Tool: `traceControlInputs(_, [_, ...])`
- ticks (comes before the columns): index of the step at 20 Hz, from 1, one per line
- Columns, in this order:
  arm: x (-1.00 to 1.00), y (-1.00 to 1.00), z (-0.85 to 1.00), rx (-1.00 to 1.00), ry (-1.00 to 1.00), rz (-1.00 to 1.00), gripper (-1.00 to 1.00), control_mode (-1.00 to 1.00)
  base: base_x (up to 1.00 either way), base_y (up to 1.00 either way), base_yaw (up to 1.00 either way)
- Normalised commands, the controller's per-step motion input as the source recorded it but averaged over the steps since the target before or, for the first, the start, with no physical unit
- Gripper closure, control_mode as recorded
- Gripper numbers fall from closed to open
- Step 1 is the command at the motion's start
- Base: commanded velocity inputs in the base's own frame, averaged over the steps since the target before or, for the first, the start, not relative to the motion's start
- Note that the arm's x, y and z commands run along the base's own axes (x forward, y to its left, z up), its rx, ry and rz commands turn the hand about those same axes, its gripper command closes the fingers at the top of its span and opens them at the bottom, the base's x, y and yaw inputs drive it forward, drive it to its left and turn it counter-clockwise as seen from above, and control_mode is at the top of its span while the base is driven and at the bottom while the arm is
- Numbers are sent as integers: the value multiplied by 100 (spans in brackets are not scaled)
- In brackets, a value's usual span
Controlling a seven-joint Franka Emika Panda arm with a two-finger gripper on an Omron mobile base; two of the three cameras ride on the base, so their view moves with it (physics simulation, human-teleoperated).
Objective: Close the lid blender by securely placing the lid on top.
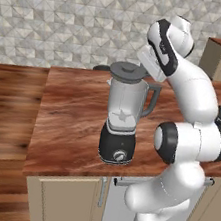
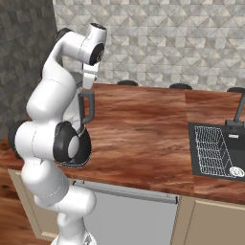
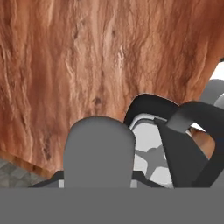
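The blender (image 1: 123, 115) stands on the wooden counter (image 1: 70, 121), a clear jar with a grey handle on a black base with a silver dial. The dark grey lid (image 1: 124, 72) is held just above the jar's rim. My gripper (image 1: 141, 69) reaches down from the right and is shut on the lid's right edge. In the hand view the lid (image 3: 98, 153) is a large grey shape right under the hand, hiding my fingertips. Beside it I look down at the jar's blades (image 3: 151, 158) and handle (image 3: 192, 127). In the right base view my arm covers most of the blender (image 2: 87, 109).
A sink (image 2: 198, 153) with a wire rack and a dark faucet (image 2: 237, 112) is set into the counter to the right. Small black round caps (image 2: 128, 83) sit along the counter's far edge by the tiled wall. The counter's front edge (image 1: 72, 175) runs just below the blender.
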Motion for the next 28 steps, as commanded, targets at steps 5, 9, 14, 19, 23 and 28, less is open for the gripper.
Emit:
traceControlInputs(5, [-51, -2, -6, 0, 3, 0, 100, -100, 0, 0, 0])
traceControlInputs(9, [-66, -1, 0, 0, 0, 0, 100, -100, 0, 0, 0])
traceControlInputs(14, [-43, 0, 0, 0, 6, 0, 100, -100, 0, 0, 0])
traceControlInputs(19, [-5, 0, 0, -2, 20, 0, 100, -100, 0, 0, 0])
traceControlInputs(23, [0, 0, 0, -3, 31, -9, 100, -100, 0, 0, 0])
traceControlInputs(28, [-5, -1, -16, -1, 18, -6, 100, -100, 0, 0, 0])
